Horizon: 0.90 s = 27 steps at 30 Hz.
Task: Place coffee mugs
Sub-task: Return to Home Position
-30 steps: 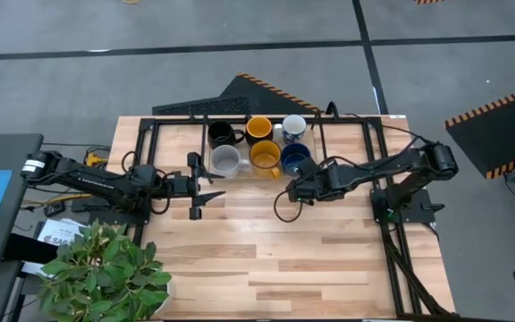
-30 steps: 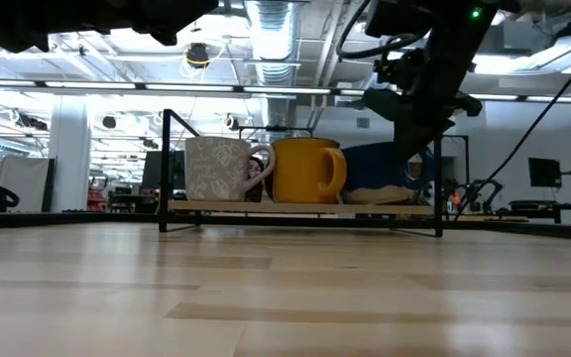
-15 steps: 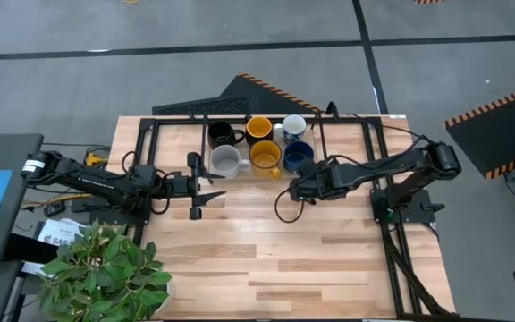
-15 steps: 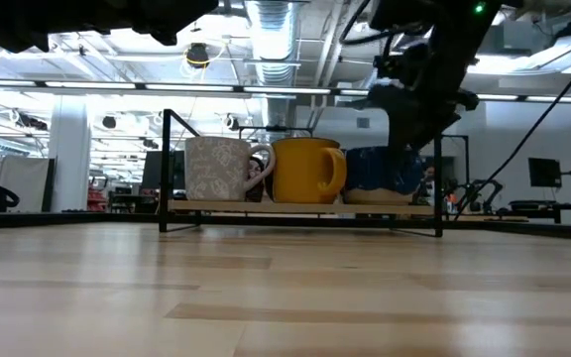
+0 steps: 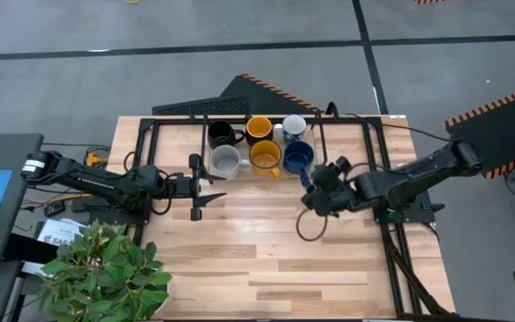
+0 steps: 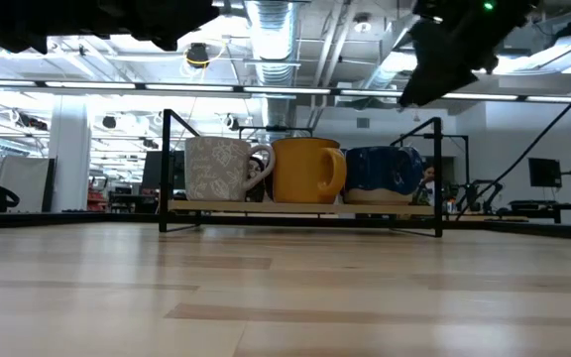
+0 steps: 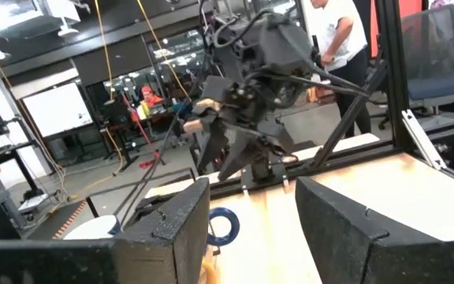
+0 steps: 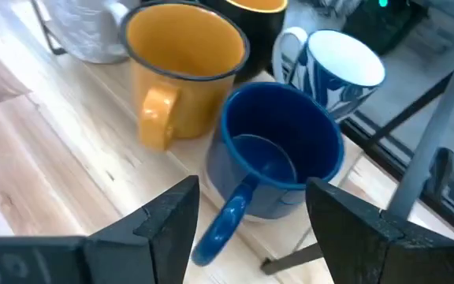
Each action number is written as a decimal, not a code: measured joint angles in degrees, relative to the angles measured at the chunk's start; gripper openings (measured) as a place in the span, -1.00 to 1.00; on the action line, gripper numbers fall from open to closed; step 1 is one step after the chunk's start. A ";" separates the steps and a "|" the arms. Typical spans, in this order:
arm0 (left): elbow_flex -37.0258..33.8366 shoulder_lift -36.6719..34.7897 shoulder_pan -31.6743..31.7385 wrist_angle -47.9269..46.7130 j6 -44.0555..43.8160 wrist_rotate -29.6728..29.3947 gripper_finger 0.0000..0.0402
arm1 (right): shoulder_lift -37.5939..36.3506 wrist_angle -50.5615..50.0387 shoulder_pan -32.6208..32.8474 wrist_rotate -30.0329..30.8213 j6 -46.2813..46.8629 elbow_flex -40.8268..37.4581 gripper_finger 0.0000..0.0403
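Six coffee mugs stand in two rows on a low black-framed rack (image 6: pixel 300 208) at the table's far middle. The far row is black (image 5: pixel 223 134), yellow (image 5: pixel 259 128) and white (image 5: pixel 294 126). The near row is grey (image 5: pixel 226 160), yellow (image 5: pixel 265 156) and dark blue (image 5: pixel 298 157). My right gripper (image 5: pixel 318 179) hangs open above and near-right of the blue mug (image 8: pixel 282 150), whose handle (image 8: pixel 227 221) points at it. It touches nothing and shows high up in the low view (image 6: pixel 444 59). My left gripper (image 5: pixel 208 188) waits open, left of the rack.
Black frame rails (image 5: pixel 365 152) run around the rack and along the table's right side. A cable loop (image 5: pixel 309 224) hangs below my right arm. A potted plant (image 5: pixel 105 268) fills the near left corner. Bare wood (image 5: pixel 284 268) lies toward the near edge. A person (image 7: pixel 337 31) stands beyond the table.
My right gripper has come away from the blue mug's handle, rising and drawing back toward the table's right edge while turning. The blue mug stays upright on the rack beside the yellow one.
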 joint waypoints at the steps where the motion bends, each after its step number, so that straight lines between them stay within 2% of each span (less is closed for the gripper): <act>1: 0.00 0.00 0.00 -0.35 -0.07 -0.01 -0.12 | -0.51 1.42 1.00 1.00 0.15 -1.60 0.29; 6: 0.00 0.02 0.01 -0.81 -0.44 -0.09 -0.12 | -5.19 10.69 4.93 1.32 -3.63 -7.34 0.29; 10: 0.00 0.00 0.58 -0.99 0.59 -0.02 -0.12 | -9.74 26.83 6.28 -1.42 -16.37 -11.63 0.29; 14: 0.00 0.02 1.82 -4.27 2.75 -0.27 -0.18 | -12.79 41.97 4.32 -7.01 -28.48 -16.38 0.29; 16: 0.00 -0.38 2.61 -7.28 3.88 -1.87 -0.30 | -13.51 47.09 2.86 -10.51 -31.14 -17.95 0.29; 18: -0.02 -1.66 4.20 -10.72 5.00 -2.22 -0.51 | -13.84 48.71 1.39 -13.08 -32.44 -18.98 0.29; 21: 0.00 -3.00 8.33 -14.13 3.61 2.35 -0.90 | -13.74 48.91 -0.67 -15.37 -32.87 -19.21 0.29; 24: -1.59 -3.55 12.70 -12.26 0.51 9.80 -0.97 | -13.25 50.23 -2.34 -17.81 -33.16 -19.19 0.29; 27: -5.97 -3.52 14.83 -7.26 -2.22 11.97 -0.99 | -13.27 50.84 -3.07 -19.24 -33.16 -19.17 0.29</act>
